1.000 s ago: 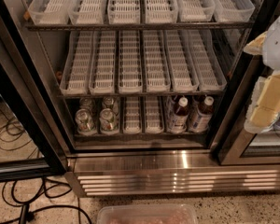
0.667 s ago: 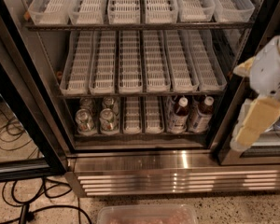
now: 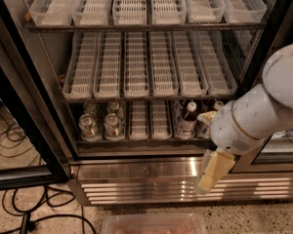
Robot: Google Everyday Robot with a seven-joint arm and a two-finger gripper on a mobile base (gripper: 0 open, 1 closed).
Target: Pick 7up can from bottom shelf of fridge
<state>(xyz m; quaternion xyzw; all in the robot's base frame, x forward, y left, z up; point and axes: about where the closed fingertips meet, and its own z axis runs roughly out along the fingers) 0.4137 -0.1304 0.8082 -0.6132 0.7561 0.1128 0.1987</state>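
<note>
This is the approach step, with nothing grasped so far. The end effector (image 3: 213, 171) hangs outside the fridge (image 3: 39, 99), in front of its steel base grille (image 3: 136, 184); it is spread wide. The 7up can (image 3: 89, 127) stands up and well to the left of it, at the front of the bottom shelf (image 3: 146, 141), with the bottles (image 3: 187, 121) much closer. The next move likely calls for lifting, travelling left past the bottles, then reaching in under the middle rack (image 3: 151, 97).

Speckled stone floor (image 3: 234, 218), dimly lit, with black cables (image 3: 25, 222) looping across its left side.
</note>
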